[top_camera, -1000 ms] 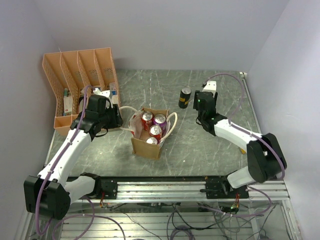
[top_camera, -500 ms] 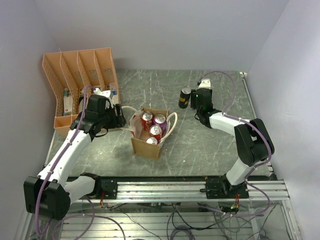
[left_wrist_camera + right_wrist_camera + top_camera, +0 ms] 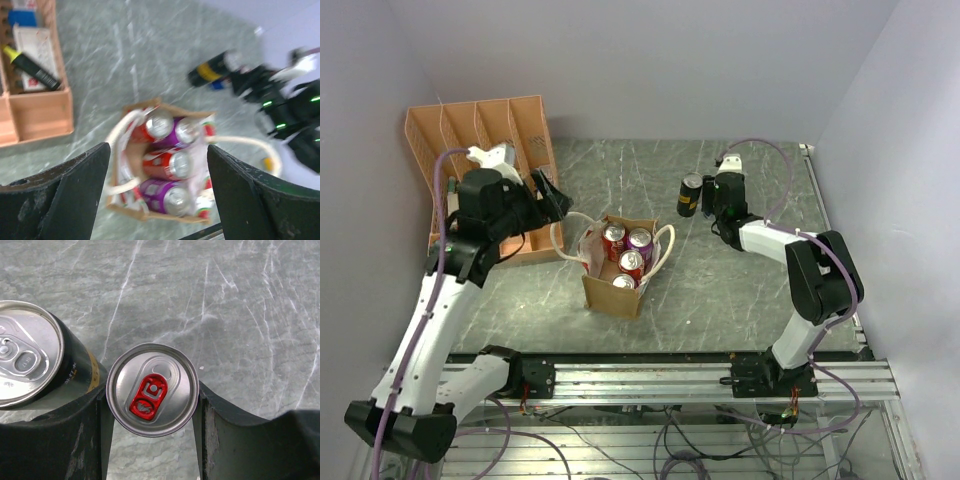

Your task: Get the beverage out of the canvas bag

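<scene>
The left gripper (image 3: pixel 548 190) hovered spread wide just left of the canvas bag (image 3: pixel 612 292). The right gripper (image 3: pixel 152 405), well right of it, clamped a red-tabbed can (image 3: pixel 150 389).

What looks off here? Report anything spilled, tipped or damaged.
Nothing stands out. The cans in the bag stand upright, the black can stands upright on the table, and the right claw grips a red-tab can beside it. No spill shows.

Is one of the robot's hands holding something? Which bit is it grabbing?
Yes. The right gripper is shut on a can with a red tab, pinching its sides near the top. The left gripper is open and holds nothing.
</scene>
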`<state>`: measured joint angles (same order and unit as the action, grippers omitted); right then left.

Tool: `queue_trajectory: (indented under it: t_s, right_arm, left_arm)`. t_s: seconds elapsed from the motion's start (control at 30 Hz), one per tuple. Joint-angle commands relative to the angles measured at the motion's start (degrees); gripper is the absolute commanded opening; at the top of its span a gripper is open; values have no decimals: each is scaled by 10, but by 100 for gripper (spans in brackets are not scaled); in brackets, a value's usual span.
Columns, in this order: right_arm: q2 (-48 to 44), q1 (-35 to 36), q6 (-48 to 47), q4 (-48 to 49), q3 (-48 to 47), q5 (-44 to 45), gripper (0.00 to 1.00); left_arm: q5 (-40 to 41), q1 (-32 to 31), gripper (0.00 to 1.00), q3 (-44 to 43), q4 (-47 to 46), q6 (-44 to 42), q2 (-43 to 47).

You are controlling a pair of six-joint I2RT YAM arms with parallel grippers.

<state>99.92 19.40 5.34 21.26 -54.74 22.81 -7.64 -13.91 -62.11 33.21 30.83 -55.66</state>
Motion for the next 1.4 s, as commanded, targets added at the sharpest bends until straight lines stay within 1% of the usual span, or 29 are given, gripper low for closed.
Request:
queue_trajectory:
  t_s: [0.0, 0.1, 0.13, 0.27, 0.37, 0.63, 0.77, 0.83, 0.87, 0.97, 1.0, 1.13, 1.23, 1.3, 1.37]
  right_arm:
    - [-3, -3, 7, -6, -22, -23, 53]
    - [-13, -3, 7, -13, -15, -35, 73]
    - [-17, -3, 8, -18, -14, -37, 78]
    - [-33, -3, 12, -47, -17, -36, 92]
    - [-50, -2, 19, -75, -22, -32, 99]
    - [-148, -2, 63, -133, -7, -65, 100]
    - [-218, 16, 79, -177, -9, -101, 100]
    - [-246, 35, 76, -210, -20, -108, 100]
    - [-255, 44, 76, -232, -38, -115, 100]
    - [-275, 92, 64, -300, -75, -97, 100]
    - [-281, 116, 58, -312, -84, -86, 100]
    - [-280, 179, 50, -371, -137, -90, 100]
    - [-268, 235, 44, -401, -176, -85, 100]
    - [-261, 263, 38, -414, -196, -84, 100]
    - [-252, 282, 33, -423, -209, -74, 100]
  left_arm:
    - [-29, -7, 90, -65, -7, 133, 21]
    - [-37, -16, 93, -81, -30, 198, 31]
    - [-42, -19, 94, -86, -39, 216, 34]
    - [-60, -27, 97, -106, -64, 265, 35]
    - [-58, -27, 99, -121, -64, 279, 35]
    - [-45, -27, 99, -134, -65, 273, 40]
    - [-38, -27, 99, -147, -40, 237, 26]
    - [-16, -27, 99, -145, -32, 200, 26]
    - [15, -27, 99, -144, -23, 178, 25]
    - [83, -27, 99, -147, 9, 95, 9]
    - [90, -27, 99, -143, 7, 68, 2]
    - [92, -27, 99, -136, -4, -15, -32]
    - [107, -27, 99, -127, -21, -54, -43]
    - [104, -27, 100, -108, -43, -88, -42]
    - [121, -27, 100, -84, -61, -109, -36]
